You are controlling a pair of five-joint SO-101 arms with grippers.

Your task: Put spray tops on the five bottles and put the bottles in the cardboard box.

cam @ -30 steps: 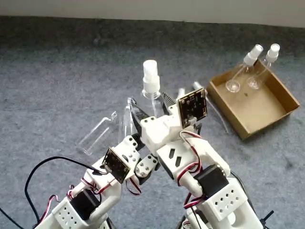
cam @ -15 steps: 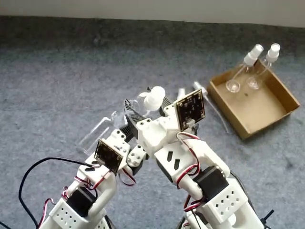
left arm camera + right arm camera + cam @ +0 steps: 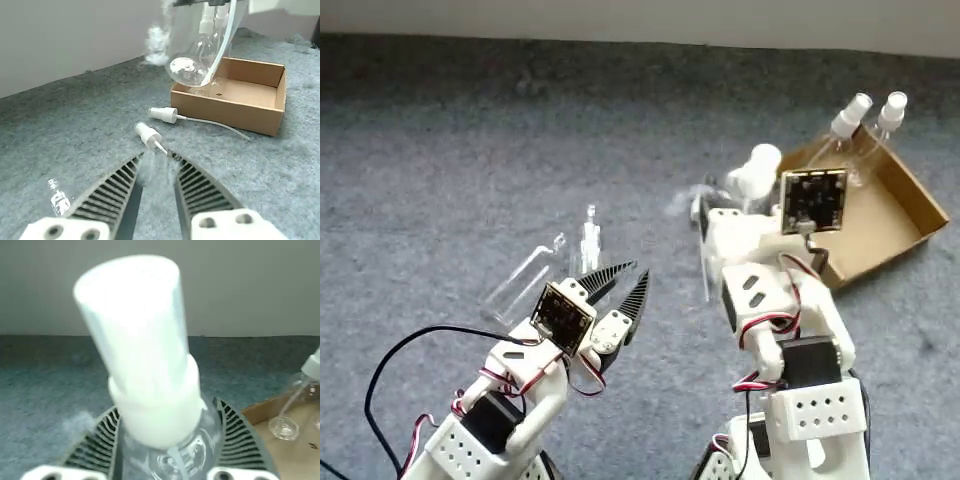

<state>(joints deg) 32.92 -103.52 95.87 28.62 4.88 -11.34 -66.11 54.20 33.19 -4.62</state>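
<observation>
Two capped bottles [image 3: 842, 140] lie in the cardboard box [image 3: 885, 230]. We clamp a third bottle [image 3: 758, 165], tilted, in our right end effector [image 3: 165, 412] just beside the box — released early, it may strike the box wall and roll away. Our left end effector [image 3: 155, 157] gapes empty, well apart from the box.

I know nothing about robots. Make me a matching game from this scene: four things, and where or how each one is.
1. left gripper
2. raised bottle
3. loose spray tops
4. two topped bottles

A. resting in the cardboard box
B. lying on the carpet
C. open, holding nothing
D. held by the right gripper

Pairs: 1-C, 2-D, 3-B, 4-A
</observation>
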